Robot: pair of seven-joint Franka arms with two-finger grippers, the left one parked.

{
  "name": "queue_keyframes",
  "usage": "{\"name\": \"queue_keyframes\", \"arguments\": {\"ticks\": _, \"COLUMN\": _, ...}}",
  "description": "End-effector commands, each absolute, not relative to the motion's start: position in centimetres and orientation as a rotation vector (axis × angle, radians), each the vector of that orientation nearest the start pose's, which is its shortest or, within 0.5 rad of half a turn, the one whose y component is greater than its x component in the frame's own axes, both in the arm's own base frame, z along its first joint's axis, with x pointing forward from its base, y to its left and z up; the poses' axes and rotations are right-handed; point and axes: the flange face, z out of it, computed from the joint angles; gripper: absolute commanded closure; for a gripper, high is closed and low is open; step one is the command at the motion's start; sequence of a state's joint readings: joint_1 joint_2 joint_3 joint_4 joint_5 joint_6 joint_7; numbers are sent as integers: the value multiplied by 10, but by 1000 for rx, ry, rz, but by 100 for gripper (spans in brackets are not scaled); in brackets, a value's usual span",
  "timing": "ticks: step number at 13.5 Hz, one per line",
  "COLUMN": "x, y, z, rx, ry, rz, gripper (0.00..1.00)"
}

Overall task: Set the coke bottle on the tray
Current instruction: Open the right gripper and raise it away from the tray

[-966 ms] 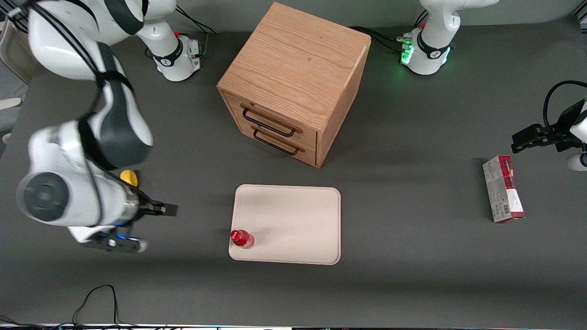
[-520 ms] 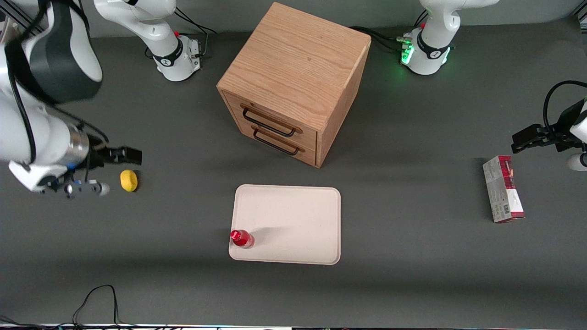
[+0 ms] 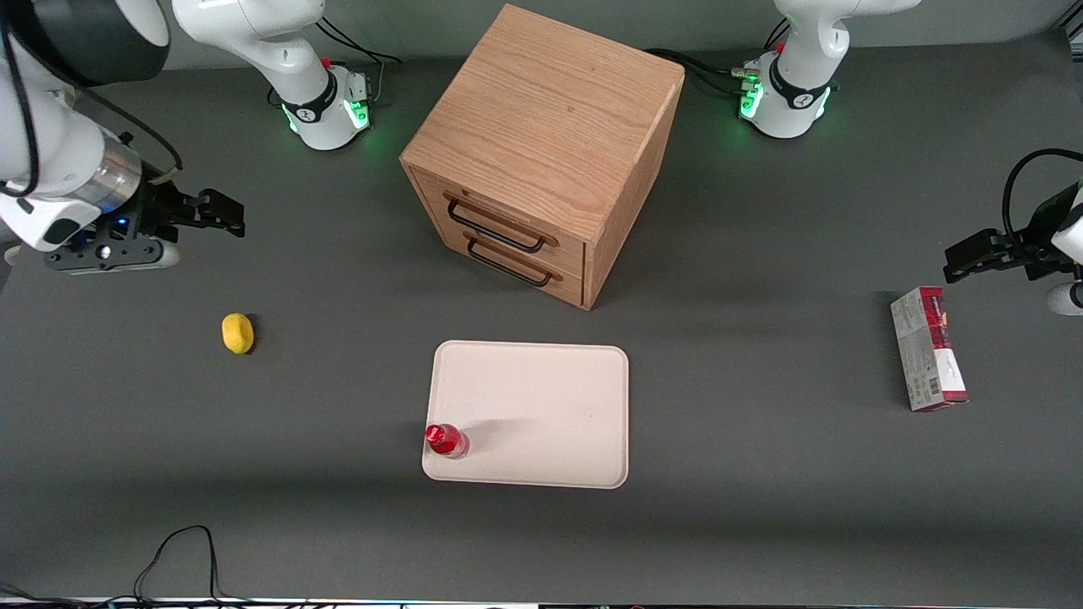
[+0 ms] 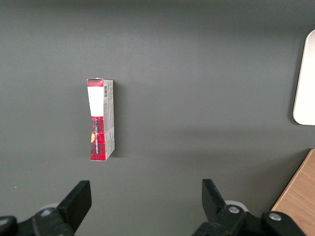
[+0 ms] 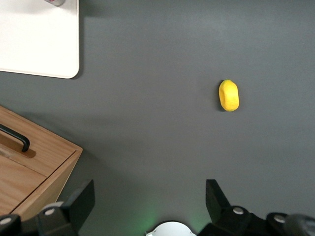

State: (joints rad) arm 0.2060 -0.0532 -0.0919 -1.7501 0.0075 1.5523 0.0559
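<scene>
The grey table (image 3: 761, 524) carries a wooden cabinet (image 3: 541, 152), a tray (image 3: 541, 397), a lemon (image 3: 238, 333) and a carton (image 3: 927, 359); the gripper (image 3: 227, 216) hangs open above it.

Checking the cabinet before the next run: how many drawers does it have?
2. The upper drawer sits directly above the lower drawer, both shut. The gripper hangs open toward the working arm's end.

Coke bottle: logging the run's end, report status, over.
Claw open, empty, above the table at the working arm's end. Coke bottle upright on tray, at a near corner. Nothing in the way.
</scene>
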Motion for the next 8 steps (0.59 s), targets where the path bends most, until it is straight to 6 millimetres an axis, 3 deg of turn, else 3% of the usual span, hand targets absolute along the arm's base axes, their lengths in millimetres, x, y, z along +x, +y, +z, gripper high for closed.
{"name": "queue_keyframes", "arguments": {"ticks": 1, "x": 520, "y": 47, "z": 578, "rx": -3086, "ry": -204, "rz": 238, "gripper": 0}}
{"name": "queue_keyframes", "arguments": {"ticks": 8, "x": 523, "y": 45, "z": 591, "rx": -3096, "ry": -197, "rz": 233, "gripper": 0}}
